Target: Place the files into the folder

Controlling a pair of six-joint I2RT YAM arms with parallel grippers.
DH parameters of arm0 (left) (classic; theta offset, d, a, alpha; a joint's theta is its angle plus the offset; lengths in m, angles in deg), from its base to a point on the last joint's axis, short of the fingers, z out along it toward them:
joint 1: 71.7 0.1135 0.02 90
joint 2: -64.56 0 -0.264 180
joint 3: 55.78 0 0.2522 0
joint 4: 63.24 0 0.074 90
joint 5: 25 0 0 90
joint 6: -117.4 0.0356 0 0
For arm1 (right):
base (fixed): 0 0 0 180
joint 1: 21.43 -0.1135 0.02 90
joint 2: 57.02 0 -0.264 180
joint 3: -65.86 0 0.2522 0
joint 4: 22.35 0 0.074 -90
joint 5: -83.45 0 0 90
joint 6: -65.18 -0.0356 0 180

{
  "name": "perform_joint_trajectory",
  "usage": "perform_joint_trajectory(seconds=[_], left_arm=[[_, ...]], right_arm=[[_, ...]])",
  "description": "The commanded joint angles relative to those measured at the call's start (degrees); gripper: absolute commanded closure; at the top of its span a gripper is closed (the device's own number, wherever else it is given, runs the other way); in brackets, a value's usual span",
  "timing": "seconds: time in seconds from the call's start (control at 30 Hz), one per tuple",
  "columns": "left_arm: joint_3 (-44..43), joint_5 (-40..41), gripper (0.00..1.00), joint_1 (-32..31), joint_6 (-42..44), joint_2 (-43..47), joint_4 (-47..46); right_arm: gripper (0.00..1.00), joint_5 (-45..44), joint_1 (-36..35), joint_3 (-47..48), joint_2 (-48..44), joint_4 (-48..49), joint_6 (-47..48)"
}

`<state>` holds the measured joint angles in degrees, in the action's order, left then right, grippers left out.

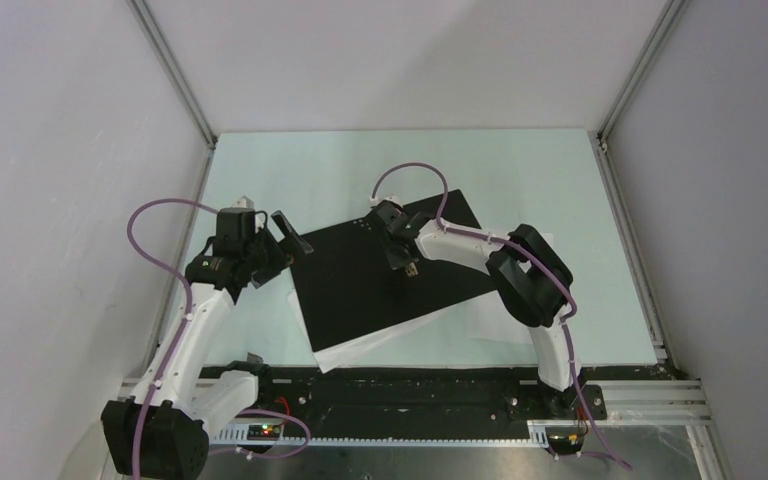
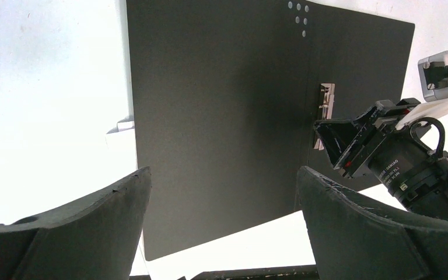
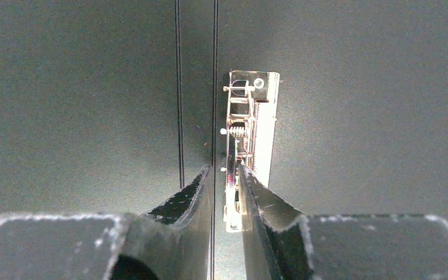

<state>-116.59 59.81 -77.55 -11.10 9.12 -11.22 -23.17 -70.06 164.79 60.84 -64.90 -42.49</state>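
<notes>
Metal clip [image 3: 251, 134], bright and narrow on the matte black folder [image 1: 360, 280] lying open flat beneath, is about to be pinched by the nearly closed right gripper [image 3: 226, 175] and could slip free or drag the folder off the thin white files [image 1: 360, 352] under it, while the left gripper [image 2: 223, 175] hangs wide open, empty.

A: Work surface?
B: Pale green bench [image 1: 290, 170], enclosed by plain white walls [image 1: 400, 60].
A: Framing?
B: Metal posts [image 1: 173, 65] at the far corners; a black strip [image 1: 410, 385] along the near edge.
</notes>
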Motion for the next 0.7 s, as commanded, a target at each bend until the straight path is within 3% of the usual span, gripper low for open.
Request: perform_joint_trajectory(seconds=[0.0,0.33,0.5,0.67], left_arm=[[-1.0,-0.8,0.01,0.6,1.2,0.3,-1.0],[-1.2,-1.0,0.01,0.6,1.1,0.1,-1.3],[-1.5,-1.4,0.01,0.6,1.3,0.3,-1.2],[-1.4,-1.8,0.01,0.6,1.6,0.5,-1.2]], right_arm=[[0.74,-0.9,0.1,0.1,1.6,-0.6,-1.8],[0.87,-4.1,-0.1,5.2,4.8,-5.3,-6.1],[1.00,-6.3,-0.6,8.4,4.7,-8.7,-8.1],[1.00,-7.0,-0.9,8.5,2.5,-10.9,-9.8]])
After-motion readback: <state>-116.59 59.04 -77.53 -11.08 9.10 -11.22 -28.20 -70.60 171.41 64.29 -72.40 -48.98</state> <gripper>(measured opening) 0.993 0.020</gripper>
